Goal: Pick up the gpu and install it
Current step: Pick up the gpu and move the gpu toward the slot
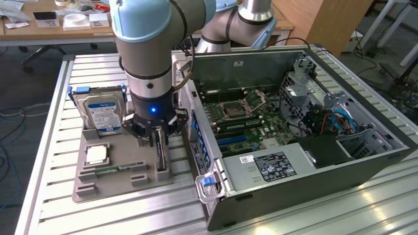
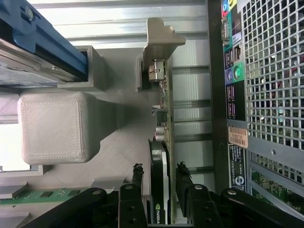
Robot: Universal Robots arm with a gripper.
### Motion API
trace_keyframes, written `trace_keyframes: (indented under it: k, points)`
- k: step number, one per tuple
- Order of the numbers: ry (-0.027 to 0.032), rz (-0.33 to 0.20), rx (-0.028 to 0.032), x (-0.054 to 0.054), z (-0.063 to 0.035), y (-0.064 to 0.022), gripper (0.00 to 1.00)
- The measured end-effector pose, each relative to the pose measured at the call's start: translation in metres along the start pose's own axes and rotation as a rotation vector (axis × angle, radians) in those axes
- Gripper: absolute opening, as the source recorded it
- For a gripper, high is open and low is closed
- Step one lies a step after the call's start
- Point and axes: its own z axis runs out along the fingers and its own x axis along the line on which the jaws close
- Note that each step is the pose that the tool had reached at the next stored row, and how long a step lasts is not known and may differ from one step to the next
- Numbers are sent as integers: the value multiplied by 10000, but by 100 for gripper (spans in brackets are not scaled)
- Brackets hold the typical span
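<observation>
The arm (image 1: 150,63) hides the gpu's (image 1: 161,156) far end. At the wrist view's edge, the gpu and hard drive (image 2: 23,71) are cut off.

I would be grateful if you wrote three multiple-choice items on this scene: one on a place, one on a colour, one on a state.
1. Where is the gpu?
A. plugged into the motherboard
B. on edge in the grey holder tray
C. flat on the table

2. What colour is the hard drive carrier?
A. red
B. blue
C. yellow

3. How is the tool?
A. shut on the gpu
B. open, astride the gpu
C. open above the motherboard

Key:
1 B, it stands in a tray slot beside the computer case.
2 B, blue rails flank the drive.
3 B, gaps show between the fingers and the gpu.
</observation>
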Motion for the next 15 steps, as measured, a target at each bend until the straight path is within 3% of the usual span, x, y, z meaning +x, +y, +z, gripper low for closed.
trace_keyframes:
  k: [15]
  points:
    - [-3,1,-3,2,11,13,42]
